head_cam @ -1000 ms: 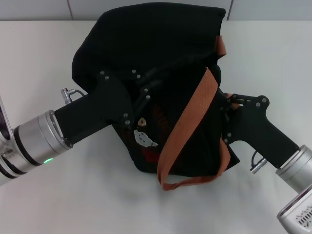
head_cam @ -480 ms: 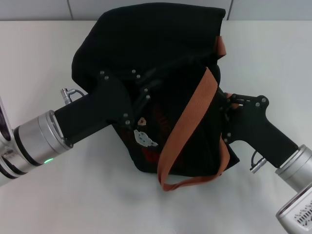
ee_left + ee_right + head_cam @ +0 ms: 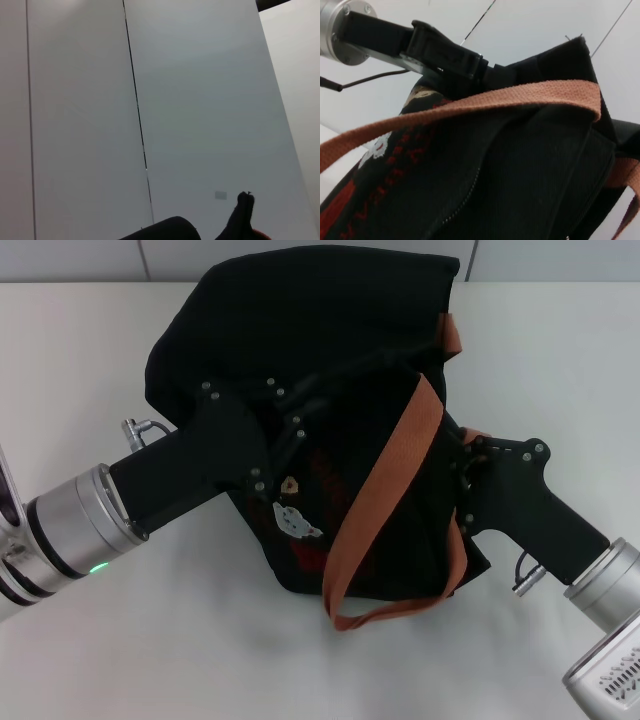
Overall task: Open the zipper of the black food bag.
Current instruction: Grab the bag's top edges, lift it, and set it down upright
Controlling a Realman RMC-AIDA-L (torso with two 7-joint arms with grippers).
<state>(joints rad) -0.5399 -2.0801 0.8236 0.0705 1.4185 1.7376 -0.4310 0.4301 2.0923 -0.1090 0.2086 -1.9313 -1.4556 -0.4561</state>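
Grippers left and right flank black food bag.

A lab-like test bay: a bare white worktop meets plain pale wall panels divided by thin dark seams.

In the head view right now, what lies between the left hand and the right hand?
The black food bag fills that stretch; one orange-brown strap runs down its front between the left hand and the right hand.

Both claws' fingertips are buried in the black food bag; the zipper's pull is hidden.
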